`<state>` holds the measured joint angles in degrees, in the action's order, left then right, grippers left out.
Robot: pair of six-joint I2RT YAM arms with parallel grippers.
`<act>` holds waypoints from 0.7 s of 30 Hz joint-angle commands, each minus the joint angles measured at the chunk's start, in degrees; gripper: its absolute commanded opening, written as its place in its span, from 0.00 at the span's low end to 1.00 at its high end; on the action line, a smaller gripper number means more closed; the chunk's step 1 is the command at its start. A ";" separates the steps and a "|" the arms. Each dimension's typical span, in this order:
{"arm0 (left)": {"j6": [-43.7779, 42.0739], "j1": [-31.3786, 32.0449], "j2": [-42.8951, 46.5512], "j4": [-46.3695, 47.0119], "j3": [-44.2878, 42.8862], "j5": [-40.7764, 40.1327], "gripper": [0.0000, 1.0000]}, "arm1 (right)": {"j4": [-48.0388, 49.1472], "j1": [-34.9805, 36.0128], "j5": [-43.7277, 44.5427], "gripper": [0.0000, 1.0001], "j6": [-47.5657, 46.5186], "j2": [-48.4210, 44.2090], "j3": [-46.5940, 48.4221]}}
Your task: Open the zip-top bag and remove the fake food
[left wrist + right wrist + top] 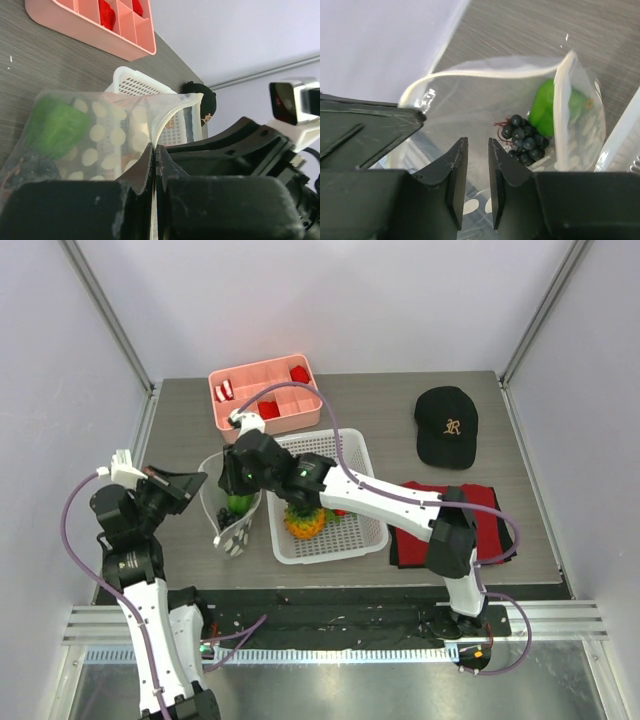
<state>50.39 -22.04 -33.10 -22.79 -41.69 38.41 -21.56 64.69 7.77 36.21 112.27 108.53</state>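
Note:
The zip-top bag (232,531), clear with white dots, stands open just left of the white basket (372,532). My left gripper (203,490) is shut on its rim; the white zip strip runs between the jaws (155,147). A green fruit (545,106) and dark grapes (522,138) lie inside the bag (470,95). My right gripper (477,141) hangs over the bag's mouth, its jaws a narrow gap apart with nothing between them. A yellow pineapple (305,522) lies in the basket.
A pink compartment tray (216,400) with red pieces stands behind the basket. A black cap (447,425) lies at the back right, and a red and black cloth (500,522) under the right arm. Grey walls close in both sides.

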 commanded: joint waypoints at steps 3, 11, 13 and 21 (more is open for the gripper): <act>0.41 -0.10 0.67 3.45 2.75 -1.23 0.00 | -1.81 1.67 6.38 0.29 -0.52 2.15 2.39; -1.34 -0.02 1.19 2.66 4.52 -4.57 0.00 | -2.69 1.76 4.45 0.50 -4.12 11.47 7.48; -2.40 -0.02 1.46 0.56 3.90 -5.71 0.00 | -2.52 1.67 3.31 0.55 -4.74 13.23 8.10; -4.34 -0.10 4.18 -3.23 4.77 -11.17 0.00 | -2.34 1.67 0.50 0.64 -8.59 16.40 7.22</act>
<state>47.46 -22.04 -30.68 -25.67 -37.01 29.82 -25.23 66.39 9.93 31.20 129.40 113.89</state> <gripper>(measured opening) 0.003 0.610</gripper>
